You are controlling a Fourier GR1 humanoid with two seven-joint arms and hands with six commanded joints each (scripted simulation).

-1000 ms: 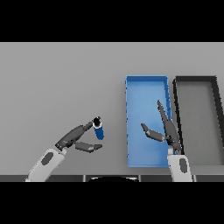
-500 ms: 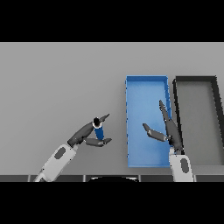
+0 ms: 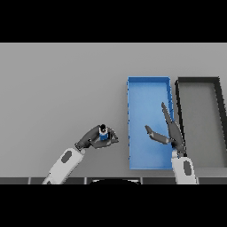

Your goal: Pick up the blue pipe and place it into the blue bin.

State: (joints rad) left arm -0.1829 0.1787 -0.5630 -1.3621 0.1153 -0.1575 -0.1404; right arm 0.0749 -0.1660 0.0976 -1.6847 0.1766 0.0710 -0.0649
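Observation:
A small blue pipe (image 3: 104,135) with a dark top sits in my left hand (image 3: 94,138), whose fingers and thumb are curled round it, just left of the blue bin (image 3: 148,86). The bin is a long blue tray at centre right. My right hand (image 3: 170,133) hovers over the bin's near right part, fingers straight and thumb spread, holding nothing.
A dark grey bin (image 3: 198,81) of the same shape stands directly right of the blue one. Grey tabletop (image 3: 57,88) stretches to the left and far side.
My left hand has carried the blue pipe to the right, closer to the blue bin, and its fingers have closed tighter round it. The right hand has shifted only slightly.

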